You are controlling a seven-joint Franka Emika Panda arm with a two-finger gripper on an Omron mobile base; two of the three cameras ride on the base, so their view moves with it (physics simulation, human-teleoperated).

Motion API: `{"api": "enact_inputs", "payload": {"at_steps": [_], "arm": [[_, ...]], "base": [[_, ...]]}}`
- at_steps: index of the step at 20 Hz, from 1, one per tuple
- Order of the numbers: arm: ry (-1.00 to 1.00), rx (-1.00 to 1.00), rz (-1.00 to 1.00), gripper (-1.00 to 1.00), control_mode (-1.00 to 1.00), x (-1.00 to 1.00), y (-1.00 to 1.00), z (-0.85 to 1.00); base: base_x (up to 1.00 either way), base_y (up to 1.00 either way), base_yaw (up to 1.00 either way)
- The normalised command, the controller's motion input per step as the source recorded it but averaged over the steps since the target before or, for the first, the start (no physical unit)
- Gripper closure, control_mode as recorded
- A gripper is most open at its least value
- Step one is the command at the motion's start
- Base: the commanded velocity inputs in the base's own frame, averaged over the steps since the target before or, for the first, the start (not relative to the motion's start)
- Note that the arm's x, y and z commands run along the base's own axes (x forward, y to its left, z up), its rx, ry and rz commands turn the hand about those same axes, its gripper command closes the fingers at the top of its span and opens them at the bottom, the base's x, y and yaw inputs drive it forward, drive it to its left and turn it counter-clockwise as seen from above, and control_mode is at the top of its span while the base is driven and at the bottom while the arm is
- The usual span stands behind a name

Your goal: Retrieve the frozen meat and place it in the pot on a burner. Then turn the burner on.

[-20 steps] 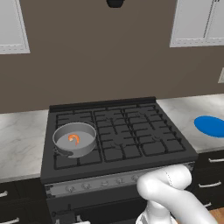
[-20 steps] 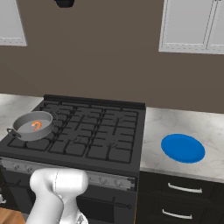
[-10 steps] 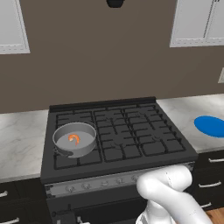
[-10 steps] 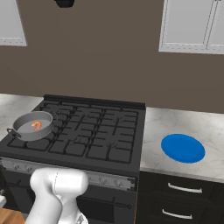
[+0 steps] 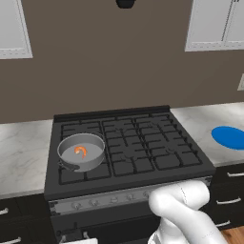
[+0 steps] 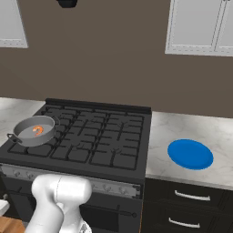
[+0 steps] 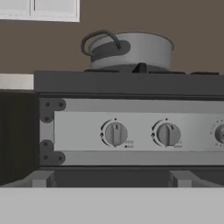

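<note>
The frozen meat lies inside the pot on the front-left burner — that half looks finished. Left, by my judgement: turning the burner on. The hand camera faces the knobs (both fingers visible, wide apart).

Simulated kitchen: a brown wall carries white upper cabinets at either side, with a dark range hood at the top edge. A marble-patterned countertop, bearing a blue plate, flanks the black range above dark drawers. Wood floor shows at the lower corner.
</note>
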Motion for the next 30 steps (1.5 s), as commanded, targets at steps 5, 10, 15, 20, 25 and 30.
{"api": "enact_inputs", "payload": {"at_steps": [5,10,15,20,25,30], "arm": [[0.0,0.0,0.0,-1.0,-1.0,0.21,0.0,0.0],[0.0,0.0,0.0,-1.0,-1.0,0.19,-0.03,0.0],[0.03,0.0,0.0,-1.0,-1.0,0.23,-0.03,0.0],[0.04,0.0,0.0,-1.0,-1.0,0.18,0.0,0.0],[0.03,0.0,0.0,-1.0,-1.0,0.29,0.0,0.0],[0.01,0.0,0.0,-1.0,-1.0,0.17,0.0,0.05]], "base": [[0.0,0.0,0.0],[0.0,0.0,0.0],[0.0,0.0,0.0],[0.0,0.0,0.0],[0.0,0.0,0.0],[0.0,0.0,0.0]]}}
